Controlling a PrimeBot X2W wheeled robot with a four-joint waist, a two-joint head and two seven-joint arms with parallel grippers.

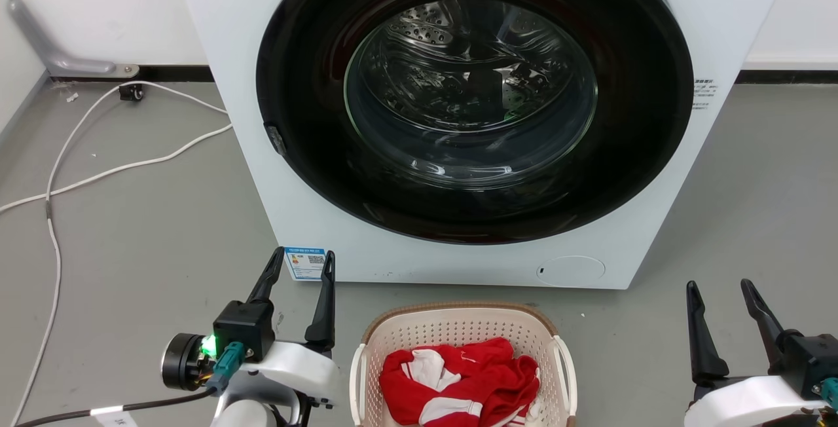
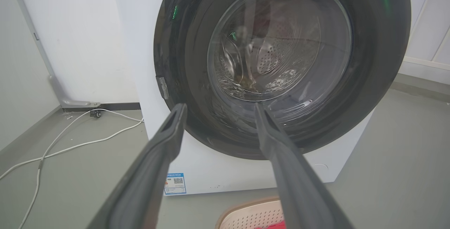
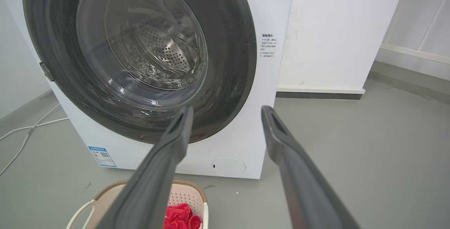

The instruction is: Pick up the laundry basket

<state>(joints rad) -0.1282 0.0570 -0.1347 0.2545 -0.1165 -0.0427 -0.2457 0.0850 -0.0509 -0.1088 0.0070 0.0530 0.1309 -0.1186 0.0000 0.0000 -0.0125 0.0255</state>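
Perforated cream laundry basket (image 1: 452, 335), brown-rimmed

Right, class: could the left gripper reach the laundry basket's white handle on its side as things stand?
Probably yes: the left gripper is open and empty, just beside the laundry basket, with nothing between it and that handle.

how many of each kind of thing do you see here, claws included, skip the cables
washing machine: 1
laundry basket: 1
red and white clothes bundle: 1
claws: 2, left claw and right claw, both open
total: 5
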